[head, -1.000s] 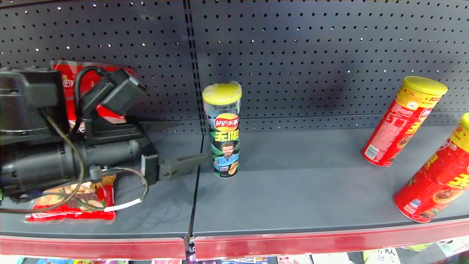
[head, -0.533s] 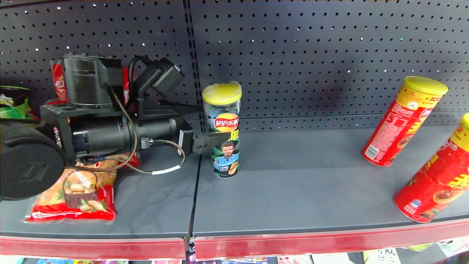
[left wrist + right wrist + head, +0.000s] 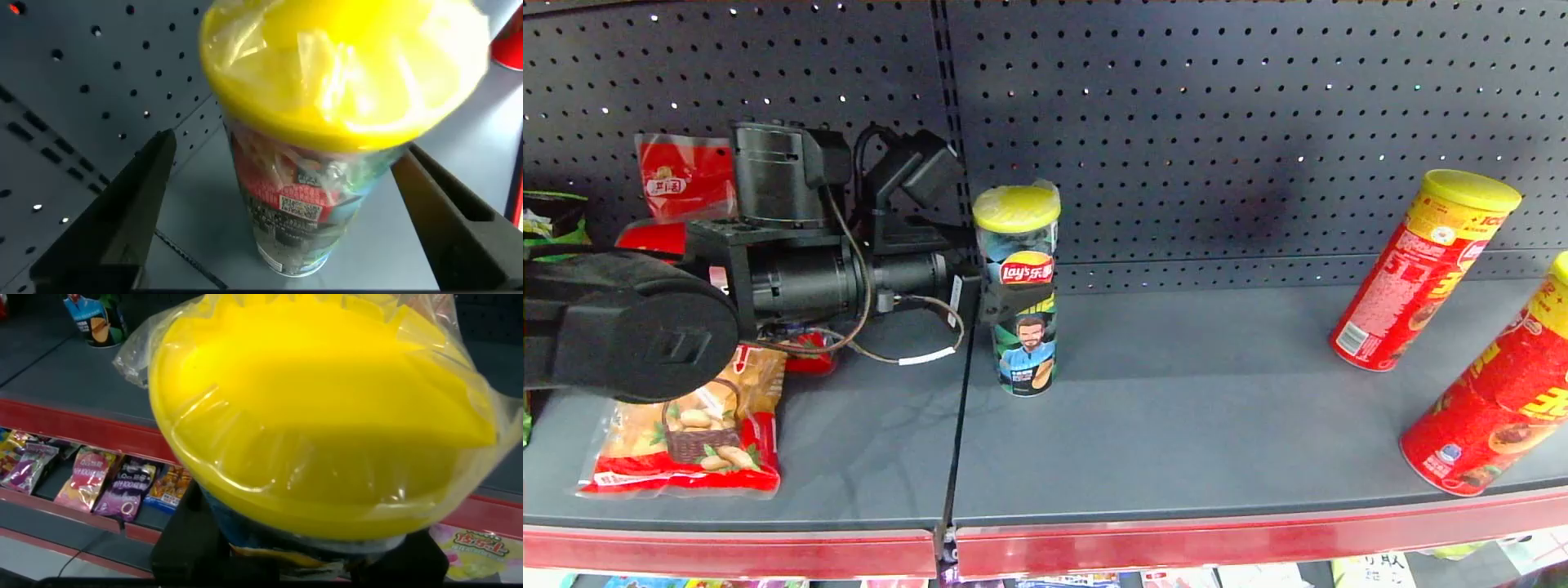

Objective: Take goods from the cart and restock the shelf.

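Yellow-lidded can (image 3: 1025, 351), upright, between left tool (image 3: 286, 216) fingers (image 3: 122, 220)

i see a round logo over yellow characters on the green chip can (image 3: 1027, 359), yellow characters on the red can (image 3: 1417, 273) and nearer red can (image 3: 1494, 400), a small mark on the red bag (image 3: 682, 175).

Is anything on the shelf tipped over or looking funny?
The rear red can and front red can on the right look tilted, while the green can stands straight. The camera's curve may cause that. Nothing is spilled or broken.
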